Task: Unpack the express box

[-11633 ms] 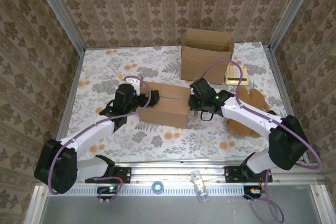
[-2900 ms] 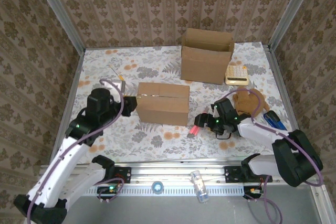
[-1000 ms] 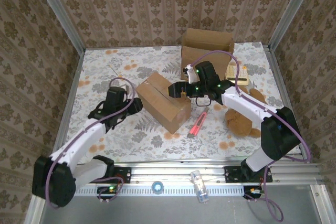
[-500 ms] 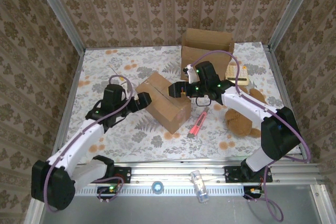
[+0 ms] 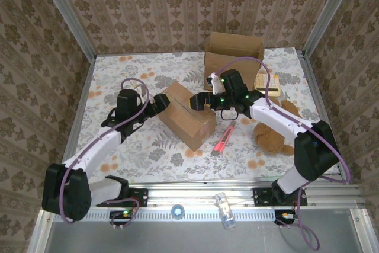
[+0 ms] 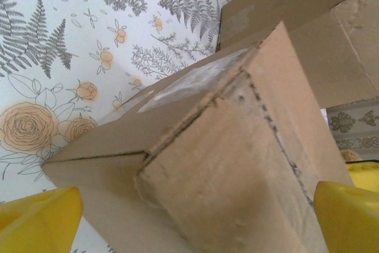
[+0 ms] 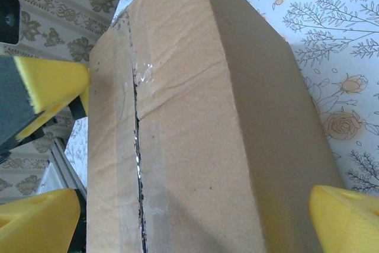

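The express box is a closed brown carton lying askew mid-table, its taped top seam slit along its length. My left gripper is at the box's left end, open, and its yellow fingertips stand wide on either side of that end. My right gripper hovers open over the box's far right long side, with the carton between its yellow fingertips. In the right wrist view a yellow pad of the left gripper touches the box's far corner.
A pink cutter lies on the cloth right of the box. An open carton stands at the back, a calculator beside it. A brown teddy bear lies at the right. A small bottle rests on the front rail.
My left gripper has stayed open and moved slightly to the box's left end. The right gripper has opened and risen, and the box has turned askew.
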`<state>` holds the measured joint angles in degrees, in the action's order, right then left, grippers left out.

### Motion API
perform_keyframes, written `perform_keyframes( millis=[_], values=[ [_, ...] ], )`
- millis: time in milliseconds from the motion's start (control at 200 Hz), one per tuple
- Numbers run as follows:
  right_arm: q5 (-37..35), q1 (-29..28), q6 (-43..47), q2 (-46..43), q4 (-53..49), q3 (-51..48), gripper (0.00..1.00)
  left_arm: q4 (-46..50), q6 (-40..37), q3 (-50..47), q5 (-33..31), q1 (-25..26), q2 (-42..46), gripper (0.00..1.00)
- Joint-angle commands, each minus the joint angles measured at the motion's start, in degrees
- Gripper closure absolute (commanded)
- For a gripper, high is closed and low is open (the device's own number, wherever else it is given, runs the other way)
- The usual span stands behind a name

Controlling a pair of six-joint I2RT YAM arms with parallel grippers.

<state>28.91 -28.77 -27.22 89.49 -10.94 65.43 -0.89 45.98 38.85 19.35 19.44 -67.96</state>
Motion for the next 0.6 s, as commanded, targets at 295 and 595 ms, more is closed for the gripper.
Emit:
perform_keyframes(
  millis=[295, 595],
  values=[
    [-4.5, -1.4, 4.2, -0.9, -6.5, 2.9, 0.0, -8.0, 2.5, -4.1, 3.0, -0.3, -4.8, 0.08],
    [-22.4, -6.5, 14.9, 1.7, -25.2, 14.4, 0.0, -8.0, 2.1, -5.8, 2.0, -0.3, -5.6, 0.13]
  ],
)
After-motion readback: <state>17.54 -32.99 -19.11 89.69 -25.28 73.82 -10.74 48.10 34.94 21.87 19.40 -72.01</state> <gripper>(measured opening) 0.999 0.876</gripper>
